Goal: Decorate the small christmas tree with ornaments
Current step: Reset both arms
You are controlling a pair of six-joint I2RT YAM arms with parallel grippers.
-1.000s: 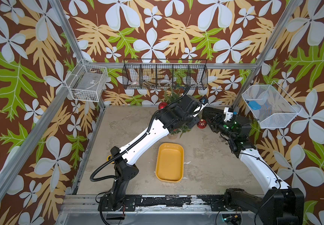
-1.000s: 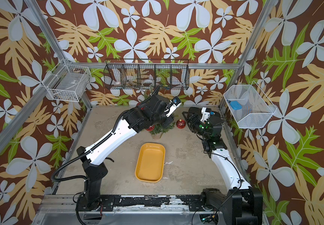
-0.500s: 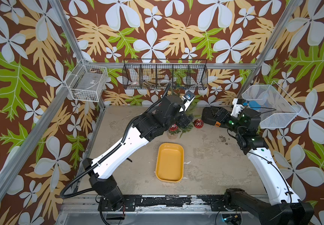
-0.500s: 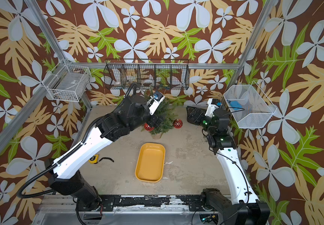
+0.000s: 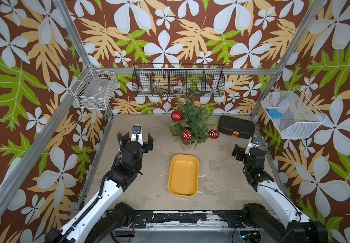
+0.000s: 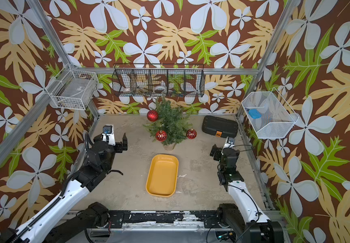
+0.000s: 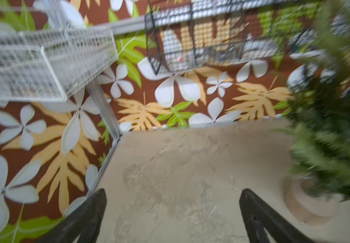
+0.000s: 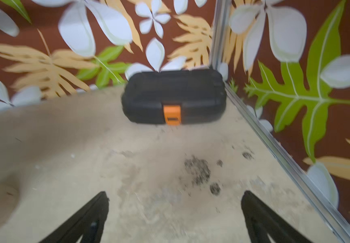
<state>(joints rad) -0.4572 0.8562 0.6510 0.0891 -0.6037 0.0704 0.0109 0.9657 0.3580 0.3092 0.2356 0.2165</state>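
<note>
The small christmas tree [image 5: 191, 123] [image 6: 171, 124] stands upright at the back middle of the table. Three red ornaments sit on it. A ribbed one [image 5: 176, 115] [image 6: 152, 115] is at its upper left. A glittery one [image 5: 186, 135] [image 6: 161, 135] hangs low in front. Another [image 5: 214, 133] [image 6: 191, 134] is at a low right branch tip. My left gripper [image 5: 137, 136] [image 7: 173, 195] is open and empty, well left of the tree [image 7: 334, 126]. My right gripper [image 5: 246, 148] [image 8: 175, 197] is open and empty near the right wall.
An empty yellow tray [image 5: 183, 174] lies in front of the tree. A black case [image 5: 236, 127] [image 8: 174, 94] with an orange latch sits in the back right corner. A black wire basket [image 5: 178, 83] and two white ones [image 5: 94, 89] [image 5: 292, 114] hang on the walls.
Both arms have pulled back from the tree, the left toward the left wall and the right toward the right wall. Both grippers have opened wide. The ornaments stay on the tree.
</note>
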